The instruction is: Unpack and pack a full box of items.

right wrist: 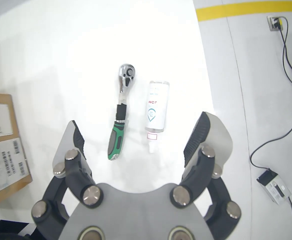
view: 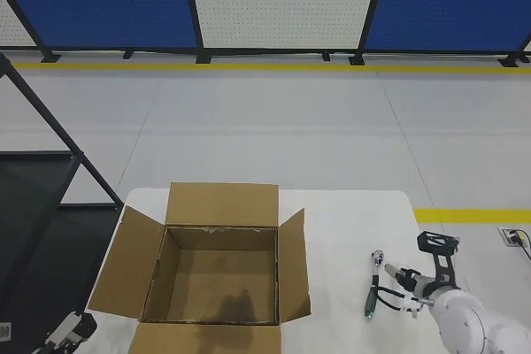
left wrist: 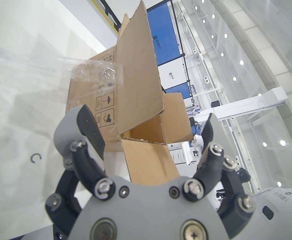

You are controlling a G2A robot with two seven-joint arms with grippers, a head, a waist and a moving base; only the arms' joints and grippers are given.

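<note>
The brown cardboard box [view: 222, 204] stands open on the left part of the white table [view: 354, 221] with all four flaps folded outward, and from above its floor is bare cardboard. To its right, well apart from it, a chrome ratchet wrench with a green and black handle [right wrist: 119, 116] lies just beside a clear plastic bottle with a white label [right wrist: 156, 106]; the two lie parallel and do not seem to touch. The right gripper [right wrist: 139, 128] hangs over their near ends with its fingers spread wide and nothing between them. The left gripper [left wrist: 149, 119] hovers by the table's near left corner, also spread and holding nothing, and it faces the box's outer wall, where a strip of clear tape [left wrist: 96, 72] hangs loose. The unpacking looks done, so packing is probably next, and the main risk is the narrow gap between the two items: a finger coming down there could nudge the round bottle and set it rolling toward the table edge. A pinch at the wrench's handle end could also let its heavy head swing down. On the way in, the side flap nearest the items may catch whatever is carried low.
</note>
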